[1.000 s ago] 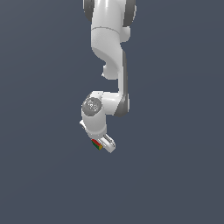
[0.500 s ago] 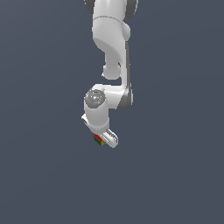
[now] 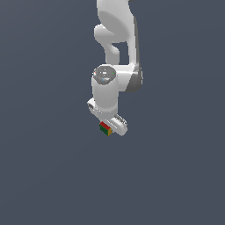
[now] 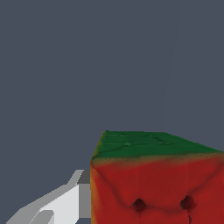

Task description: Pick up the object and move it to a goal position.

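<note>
The small cube (image 3: 105, 128) with red, green and yellow-orange faces sits between the fingers of my white gripper (image 3: 109, 128), which is shut on it and holds it in the air. In the wrist view the cube (image 4: 157, 179) fills the near corner, its red face with two dark marks toward the camera and its green face above. One white finger (image 4: 65, 203) presses against the cube's side; the other finger is out of the picture.
The white arm (image 3: 115, 44) hangs down from the top of the exterior view. Around it there is only a plain dark grey-blue background, with no other object or marker visible.
The arm has moved upward and slightly toward the exterior view's right, carrying the cube with it. The wrist has turned a little. The grip is unchanged.
</note>
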### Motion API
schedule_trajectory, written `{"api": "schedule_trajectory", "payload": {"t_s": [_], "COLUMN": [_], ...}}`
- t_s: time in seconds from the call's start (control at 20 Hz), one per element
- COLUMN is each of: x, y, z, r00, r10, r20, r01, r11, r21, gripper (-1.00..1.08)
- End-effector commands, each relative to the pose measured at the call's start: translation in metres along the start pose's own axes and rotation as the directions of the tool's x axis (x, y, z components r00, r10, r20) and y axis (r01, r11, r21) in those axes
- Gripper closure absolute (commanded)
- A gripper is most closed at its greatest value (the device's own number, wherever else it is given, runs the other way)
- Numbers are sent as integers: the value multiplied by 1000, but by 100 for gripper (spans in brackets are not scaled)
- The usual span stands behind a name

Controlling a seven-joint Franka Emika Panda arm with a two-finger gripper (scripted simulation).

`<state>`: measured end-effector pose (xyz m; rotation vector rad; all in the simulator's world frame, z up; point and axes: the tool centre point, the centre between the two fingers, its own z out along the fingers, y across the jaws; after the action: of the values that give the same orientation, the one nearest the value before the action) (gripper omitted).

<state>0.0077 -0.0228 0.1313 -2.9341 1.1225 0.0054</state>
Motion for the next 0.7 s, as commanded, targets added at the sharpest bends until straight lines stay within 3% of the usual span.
{"api": "schedule_trajectory", "payload": {"t_s": [0.0,0.65], "x": [-13,-91], "y": [-2,-12], "z": [-24,-157], "r00": [1000,1000], "r10": [0,1], "r20": [-2,-4], "r01": [0,-1], "r11": [1000,1000], "r21": [2,0], "gripper": [108,108]}}
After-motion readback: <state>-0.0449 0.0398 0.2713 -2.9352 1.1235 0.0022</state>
